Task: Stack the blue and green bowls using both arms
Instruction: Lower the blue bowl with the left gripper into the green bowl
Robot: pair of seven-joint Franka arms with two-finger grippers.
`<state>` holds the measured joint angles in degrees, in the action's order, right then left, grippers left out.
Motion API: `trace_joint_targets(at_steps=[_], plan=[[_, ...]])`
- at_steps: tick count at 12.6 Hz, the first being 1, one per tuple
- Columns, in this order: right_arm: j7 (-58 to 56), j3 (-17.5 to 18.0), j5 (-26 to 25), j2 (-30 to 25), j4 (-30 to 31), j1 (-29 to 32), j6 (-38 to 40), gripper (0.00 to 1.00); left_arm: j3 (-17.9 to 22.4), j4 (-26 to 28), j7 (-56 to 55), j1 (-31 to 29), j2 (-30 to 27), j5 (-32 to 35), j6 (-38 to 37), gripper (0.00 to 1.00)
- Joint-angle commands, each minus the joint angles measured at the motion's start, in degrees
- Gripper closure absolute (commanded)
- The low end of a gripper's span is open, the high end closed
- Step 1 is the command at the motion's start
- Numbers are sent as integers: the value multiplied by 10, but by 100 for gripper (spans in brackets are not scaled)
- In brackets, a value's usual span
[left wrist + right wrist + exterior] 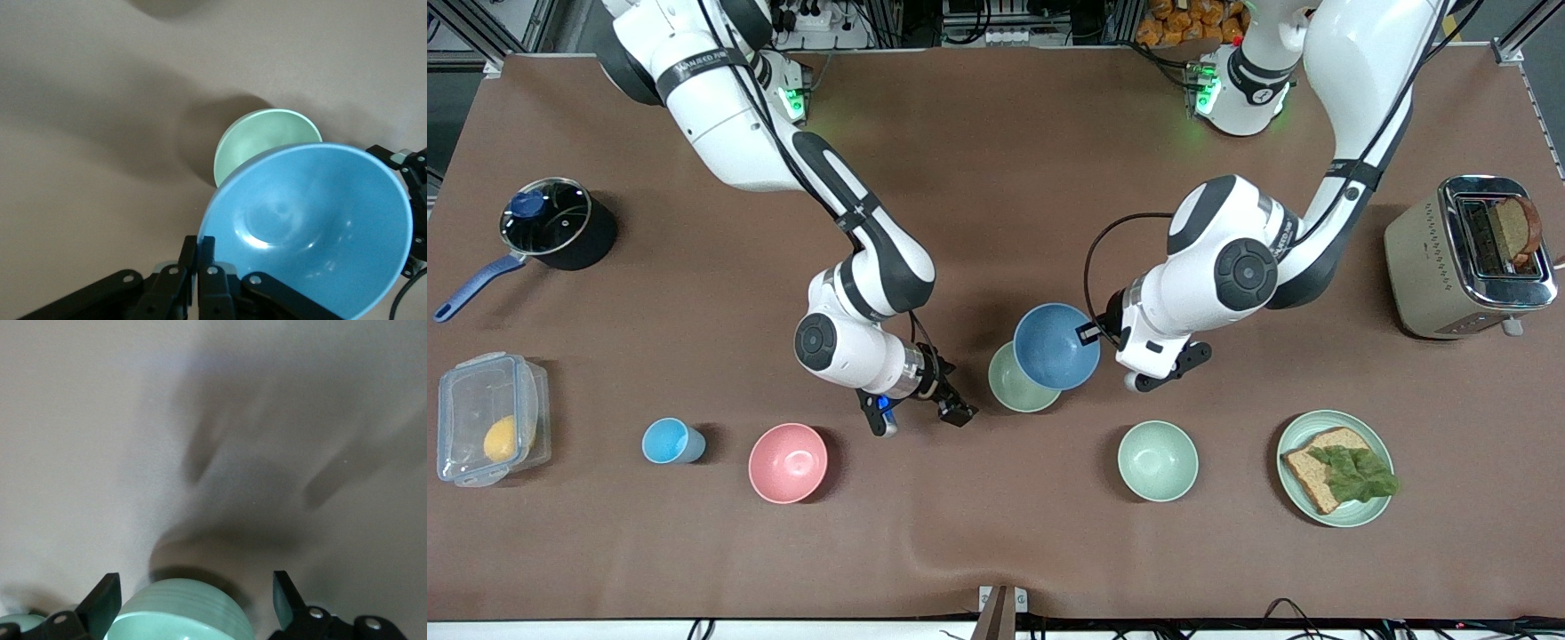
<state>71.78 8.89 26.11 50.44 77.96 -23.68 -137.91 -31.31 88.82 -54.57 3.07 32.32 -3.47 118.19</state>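
Blue bowl [1056, 347]: held in my left gripper [1096, 332], pinched by the rim, lifted and tilted over the green bowl [1015, 380]. In the left wrist view the blue bowl [313, 223] covers part of the green bowl [260, 141], so the two are not yet nested.

Green bowl: on the table near the middle, farther from the front camera than the mint bowl [1158, 460] and the pink bowl [788, 462]. It stands upright and is partly hidden under the blue one.

Right gripper [920, 414]: fingers spread wide and holding nothing, low over the table beside the green bowl, toward the right arm's end. The right wrist view shows its fingers [104, 599] apart with a pale green bowl [183, 613] between and below them.

Handling, as I judge it: both bowls look rigid, light and glossy with a smooth inside. A one-sided rim pinch lets the bowl swing and tilt, so it should be levelled before release. The thin rim is the only practical hold. A drop from height could chip it or knock the lower bowl aside.

Also present: light-blue cup [670, 441], plate [1336, 468] with bread and lettuce, toaster [1467, 256], saucepan [551, 224], lidded plastic box [487, 418].
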Motion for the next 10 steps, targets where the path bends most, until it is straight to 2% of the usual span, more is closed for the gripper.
trace_joint_targets(at_steps=[1, 4, 10], plan=[[25, -5, 18, 7, 3, -18, -32, 0, 2, -17, -32, 18, 18, 19, 20, 100], [43, -5, 18, 11, 3, -23, -34, 0, 1, -17, -68, 27, 41, 91, 32, 100], [101, -6, 26, 21, 3, -35, -68, 0, 4, -14, -80, 51, 83, 120, 106, 100]])
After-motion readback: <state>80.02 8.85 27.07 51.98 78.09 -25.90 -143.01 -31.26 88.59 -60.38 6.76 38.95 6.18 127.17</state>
